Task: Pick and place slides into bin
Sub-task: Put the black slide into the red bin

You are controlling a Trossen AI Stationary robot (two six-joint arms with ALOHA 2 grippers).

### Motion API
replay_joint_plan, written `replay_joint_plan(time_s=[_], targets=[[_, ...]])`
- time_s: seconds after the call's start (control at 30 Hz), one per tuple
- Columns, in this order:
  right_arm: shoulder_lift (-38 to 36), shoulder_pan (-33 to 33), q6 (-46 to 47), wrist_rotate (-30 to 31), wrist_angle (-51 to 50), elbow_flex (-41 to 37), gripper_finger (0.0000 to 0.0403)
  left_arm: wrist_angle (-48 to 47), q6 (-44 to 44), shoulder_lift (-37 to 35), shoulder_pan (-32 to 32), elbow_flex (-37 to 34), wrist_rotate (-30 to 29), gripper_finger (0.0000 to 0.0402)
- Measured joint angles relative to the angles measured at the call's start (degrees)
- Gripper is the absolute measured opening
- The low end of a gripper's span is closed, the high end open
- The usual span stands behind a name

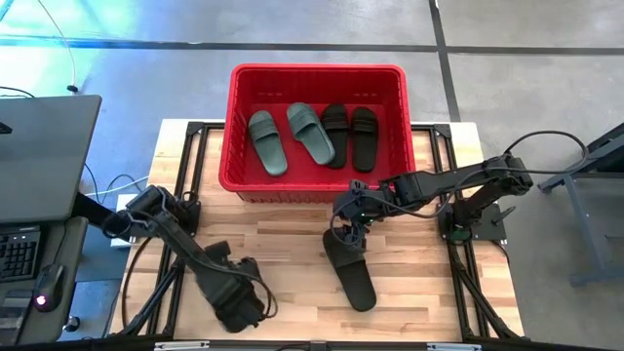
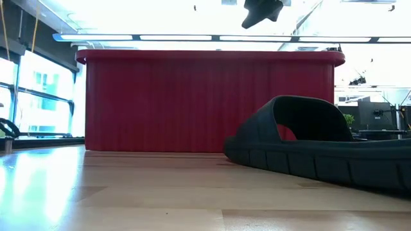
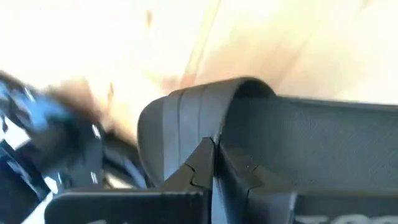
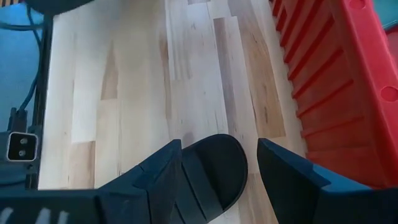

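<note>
The red bin (image 1: 234,127) stands at the table's far middle with two green slides (image 1: 288,136) and two black slides (image 1: 349,135) lying flat in it. A third black slide (image 1: 351,273) lies sole down on the wood in front of the bin; it also shows in the low view (image 2: 321,151). My right gripper (image 1: 353,224) hovers open above that slide's far end (image 4: 214,165), one finger on either side and clear of it. My left gripper (image 1: 242,304), near the table's near left corner, is shut on another black slide (image 3: 298,143). My left gripper pinches the black slide between its two fingers (image 3: 199,165) at the edge of the ribbed strap (image 3: 186,118), where the strap arches up from the footbed. The fingers hide the exact spot. Whether the slide is clear of the table I cannot tell.
The bin's near wall (image 2: 205,102) rises just beyond the slide on the table. Bare wood (image 1: 283,234) lies between the two arms. A desk with a keyboard (image 1: 19,253) stands left of the table.
</note>
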Motion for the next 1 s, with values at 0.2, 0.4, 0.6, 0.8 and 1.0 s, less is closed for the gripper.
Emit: replay_joint_plan(time_s=[0.2, 0.4, 0.6, 0.8, 1.0], targets=[[0.0, 0.0, 6.0, 3.5, -0.2, 0.0, 0.0200, -1.5, 4.2, -0.5, 1.5, 13.4, -15.0, 0.0002], [0.0, 1.1, 15.4, 2.2, -8.7, 0.0, 0.0200, -1.5, 17.2, -0.8, 4.3, 26.3, -30.7, 0.0001], [0.0, 5.9, 24.9, 2.8, -19.5, 0.0, 0.0200, -1.5, 34.7, -0.8, 9.5, 37.8, -41.7, 0.0000], [0.0, 12.1, 31.9, 6.2, -20.2, 0.0, 0.0200, -1.5, 52.3, -0.8, 17.5, 46.6, -45.4, 0.0000], [0.0, 17.2, 39.0, 9.3, -20.2, 0.0, 0.0200, -1.5, 58.1, -1.3, 30.5, 46.9, -45.6, 0.0000]])
